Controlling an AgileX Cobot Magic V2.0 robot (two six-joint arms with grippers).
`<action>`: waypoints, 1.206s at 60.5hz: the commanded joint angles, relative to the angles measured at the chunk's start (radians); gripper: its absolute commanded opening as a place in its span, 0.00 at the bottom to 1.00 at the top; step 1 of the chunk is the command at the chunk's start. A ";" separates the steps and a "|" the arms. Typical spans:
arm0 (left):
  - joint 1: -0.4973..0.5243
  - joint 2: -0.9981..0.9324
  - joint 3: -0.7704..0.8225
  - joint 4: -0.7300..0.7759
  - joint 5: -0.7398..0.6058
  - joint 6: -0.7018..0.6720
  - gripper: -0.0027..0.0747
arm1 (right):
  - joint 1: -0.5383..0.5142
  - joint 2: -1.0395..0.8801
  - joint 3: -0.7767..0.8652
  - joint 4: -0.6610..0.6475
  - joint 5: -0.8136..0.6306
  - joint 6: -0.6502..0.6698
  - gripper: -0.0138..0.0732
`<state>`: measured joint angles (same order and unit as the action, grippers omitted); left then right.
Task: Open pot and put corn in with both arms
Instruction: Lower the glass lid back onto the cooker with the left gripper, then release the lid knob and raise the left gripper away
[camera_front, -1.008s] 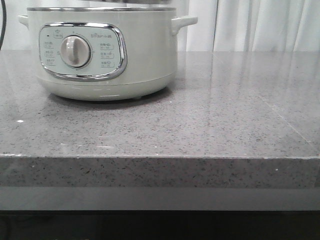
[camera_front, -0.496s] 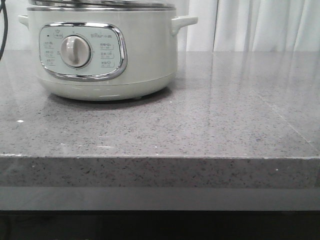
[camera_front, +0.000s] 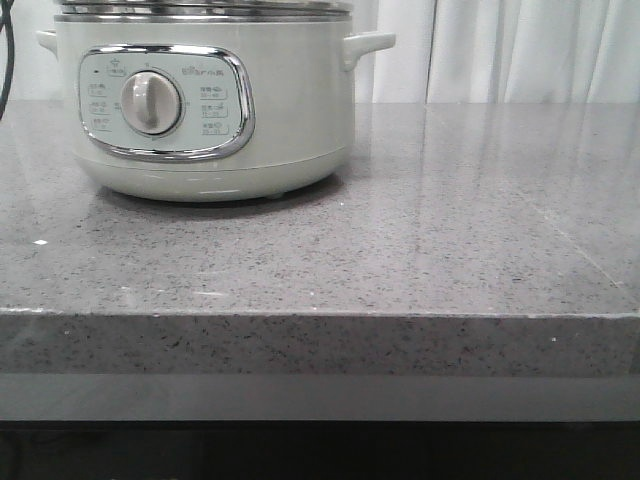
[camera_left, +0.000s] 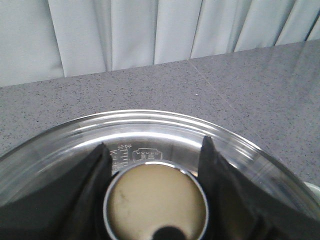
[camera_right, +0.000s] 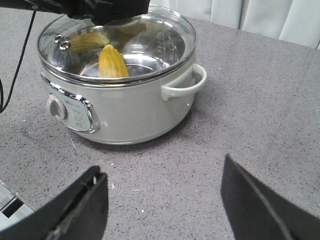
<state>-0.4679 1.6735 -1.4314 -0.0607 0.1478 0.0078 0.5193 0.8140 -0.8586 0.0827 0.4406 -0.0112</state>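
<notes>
Both fingers of the left gripper (camera_left: 156, 200) flank the lid knob (camera_left: 156, 202), grip unclear. Right gripper (camera_right: 165, 200) spread, empty. Corn (camera_right: 112, 62) lies inside the lidded pot (camera_front: 200, 100), upper left.

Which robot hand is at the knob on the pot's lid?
The left gripper: its fingers flank the lid knob. The right gripper hangs open, away from the pot.

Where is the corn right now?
In the right wrist view, the corn lies inside the pot, seen through the glass lid that covers it. The front view hides it.
</notes>
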 joint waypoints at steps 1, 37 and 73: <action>0.003 -0.054 -0.048 -0.011 -0.131 -0.008 0.40 | -0.008 -0.008 -0.026 -0.009 -0.078 -0.001 0.73; 0.005 -0.184 -0.048 -0.011 0.017 -0.008 0.72 | -0.008 -0.008 -0.026 -0.009 -0.079 -0.001 0.73; 0.003 -0.682 0.304 0.008 0.331 0.020 0.72 | -0.008 -0.008 -0.026 -0.009 -0.079 -0.001 0.73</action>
<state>-0.4645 1.0657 -1.1833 -0.0533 0.5373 0.0230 0.5193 0.8140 -0.8586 0.0827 0.4406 -0.0112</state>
